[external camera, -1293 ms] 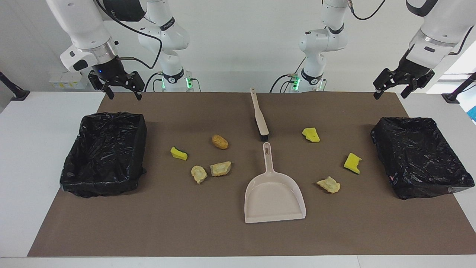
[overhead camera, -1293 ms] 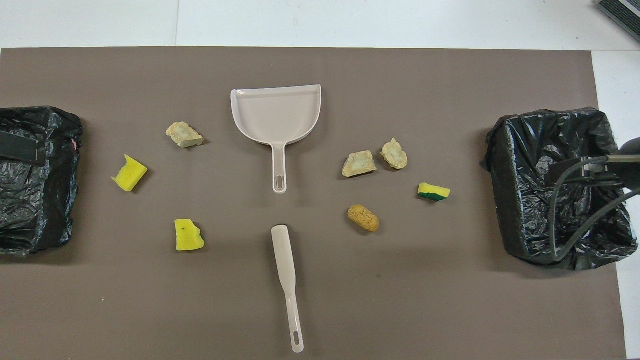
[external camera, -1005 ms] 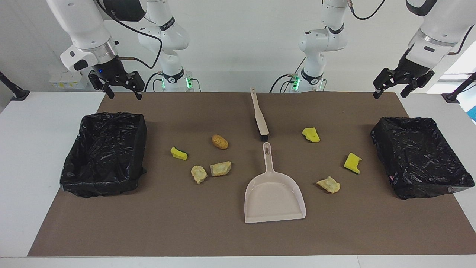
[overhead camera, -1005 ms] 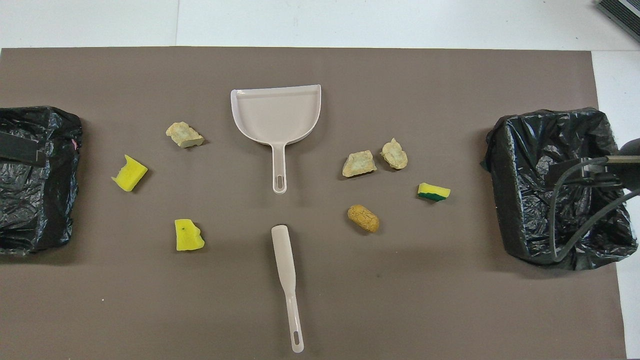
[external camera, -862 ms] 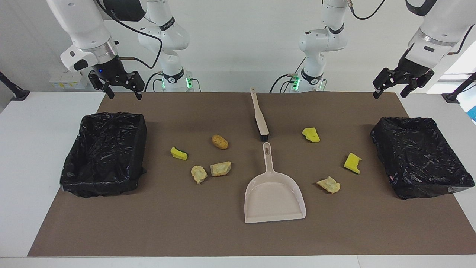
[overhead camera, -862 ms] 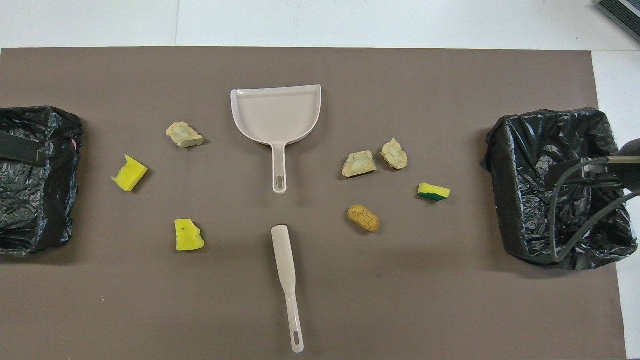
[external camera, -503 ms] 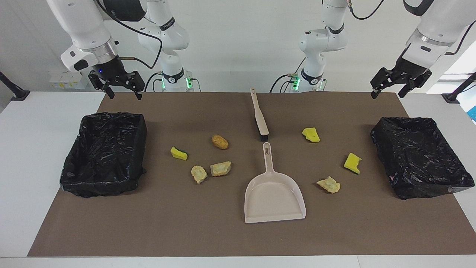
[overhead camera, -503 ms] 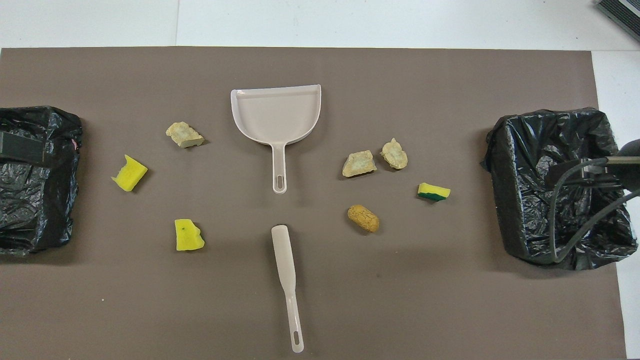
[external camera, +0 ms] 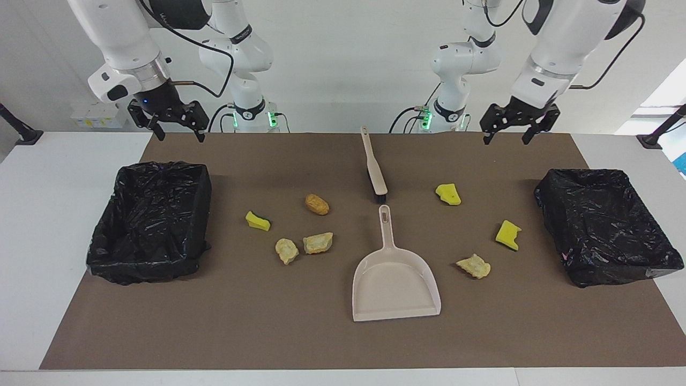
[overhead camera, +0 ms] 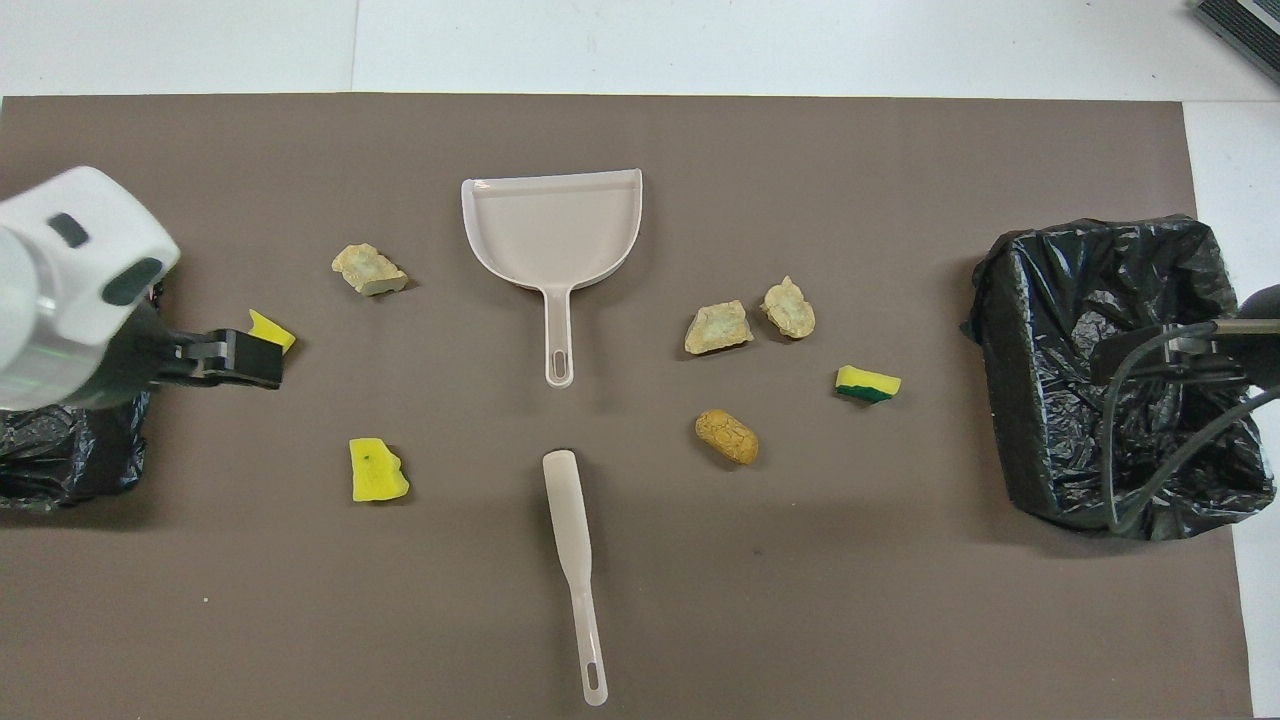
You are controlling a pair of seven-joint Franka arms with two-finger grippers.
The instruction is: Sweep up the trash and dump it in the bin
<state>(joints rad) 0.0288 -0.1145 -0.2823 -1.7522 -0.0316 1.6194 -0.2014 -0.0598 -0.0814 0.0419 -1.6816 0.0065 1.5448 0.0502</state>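
Left gripper [external camera: 507, 130] now shifted inward at upper right, open, empty; right gripper [external camera: 172, 127] waiting upper left, open, empty. Brush [external camera: 373, 168] untouched; sweeping not begun.

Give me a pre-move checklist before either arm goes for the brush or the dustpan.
1. Left gripper and right gripper open and empty: ok.
2. Brush lies free on the mat, handle toward the robots: ok.
3. Dustpan flat, empty, handle toward the brush: ok.
4. Trash, seven pieces, all loose on the mat: ok.
5. Bin at the right arm's end and bin at the left arm's end lined, mouths open: ok.
6. A gripper over the brush handle: not ok, neither is.
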